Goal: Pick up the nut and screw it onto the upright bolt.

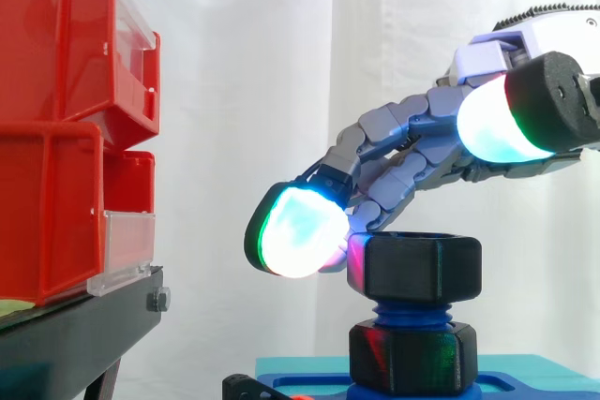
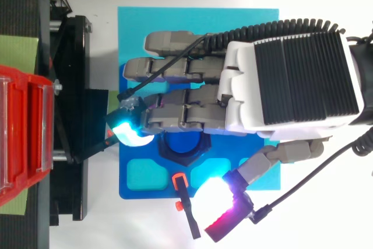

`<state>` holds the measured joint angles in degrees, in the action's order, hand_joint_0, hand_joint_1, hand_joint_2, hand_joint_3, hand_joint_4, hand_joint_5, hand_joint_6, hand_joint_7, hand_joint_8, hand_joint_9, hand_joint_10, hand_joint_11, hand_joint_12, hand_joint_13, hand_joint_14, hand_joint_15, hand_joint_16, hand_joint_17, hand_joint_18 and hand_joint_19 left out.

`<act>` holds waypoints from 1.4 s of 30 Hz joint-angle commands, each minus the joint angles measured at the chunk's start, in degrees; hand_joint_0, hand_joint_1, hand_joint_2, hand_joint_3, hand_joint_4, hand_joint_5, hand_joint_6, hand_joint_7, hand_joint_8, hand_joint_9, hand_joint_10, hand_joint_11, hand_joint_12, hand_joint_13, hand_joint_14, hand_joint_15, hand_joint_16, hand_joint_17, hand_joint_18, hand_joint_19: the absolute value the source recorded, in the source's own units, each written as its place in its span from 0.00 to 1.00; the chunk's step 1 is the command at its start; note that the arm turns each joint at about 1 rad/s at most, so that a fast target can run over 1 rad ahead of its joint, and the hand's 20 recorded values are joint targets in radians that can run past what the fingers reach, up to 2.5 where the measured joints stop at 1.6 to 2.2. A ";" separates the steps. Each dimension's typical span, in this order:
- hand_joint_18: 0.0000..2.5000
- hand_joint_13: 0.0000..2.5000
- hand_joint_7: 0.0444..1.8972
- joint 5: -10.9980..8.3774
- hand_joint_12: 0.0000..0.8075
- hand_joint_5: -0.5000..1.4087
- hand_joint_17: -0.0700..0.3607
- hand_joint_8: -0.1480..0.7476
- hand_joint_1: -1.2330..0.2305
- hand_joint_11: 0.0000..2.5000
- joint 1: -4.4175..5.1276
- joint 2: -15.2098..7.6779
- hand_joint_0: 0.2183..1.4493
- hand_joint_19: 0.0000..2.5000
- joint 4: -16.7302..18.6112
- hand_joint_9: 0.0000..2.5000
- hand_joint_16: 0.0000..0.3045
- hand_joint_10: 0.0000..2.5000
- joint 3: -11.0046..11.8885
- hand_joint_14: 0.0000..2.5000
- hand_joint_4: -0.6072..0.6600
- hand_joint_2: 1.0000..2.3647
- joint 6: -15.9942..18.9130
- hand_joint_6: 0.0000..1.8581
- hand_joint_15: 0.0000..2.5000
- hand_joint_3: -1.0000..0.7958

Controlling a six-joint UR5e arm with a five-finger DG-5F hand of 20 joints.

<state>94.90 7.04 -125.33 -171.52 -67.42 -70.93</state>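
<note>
A black nut [image 1: 422, 267] sits on top of the upright blue bolt [image 1: 412, 311], with a little thread showing beneath it. A second black nut [image 1: 412, 355] rests lower down at the bolt's base. My hand [image 1: 394, 152] reaches in from the right above the nut with its fingers stretched out and slightly bent. One glowing cyan fingertip [image 1: 298, 231] hangs just left of the nut's upper edge, and another pad touches that corner. The thumb pad [image 1: 497, 119] stays high and apart from the nut. From above, the hand [image 2: 285, 80] leaves most of the bolt top [image 2: 183, 143] in view.
The bolt stands on a blue base plate [image 2: 140, 190] over a teal mat [image 2: 198, 16]. Stacked red bins [image 1: 56, 138] on a black stand [image 1: 75, 325] are to the left. A small orange and black tool [image 2: 183, 199] lies at the plate's edge.
</note>
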 commanded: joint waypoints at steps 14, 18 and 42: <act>0.00 0.11 0.48 -0.07 0.41 0.20 0.36 0.49 0.66 0.00 -0.97 0.00 0.20 0.00 -0.13 0.17 0.12 0.00 0.01 0.00 0.71 0.00 0.00 0.27 0.00 0.28; 0.00 0.12 0.51 -0.07 0.41 0.21 0.35 0.50 0.66 0.00 -0.97 0.00 0.20 0.00 -0.13 0.19 0.12 0.00 0.01 0.00 0.73 0.00 -0.08 0.27 0.00 0.28; 0.03 0.16 0.66 0.19 0.37 0.25 0.32 0.51 0.65 0.00 -1.59 0.00 0.22 0.00 -0.92 0.26 0.10 0.00 0.45 0.00 0.76 0.00 -0.08 0.28 0.00 0.28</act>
<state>95.05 5.58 -125.33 -172.36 -66.99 -70.99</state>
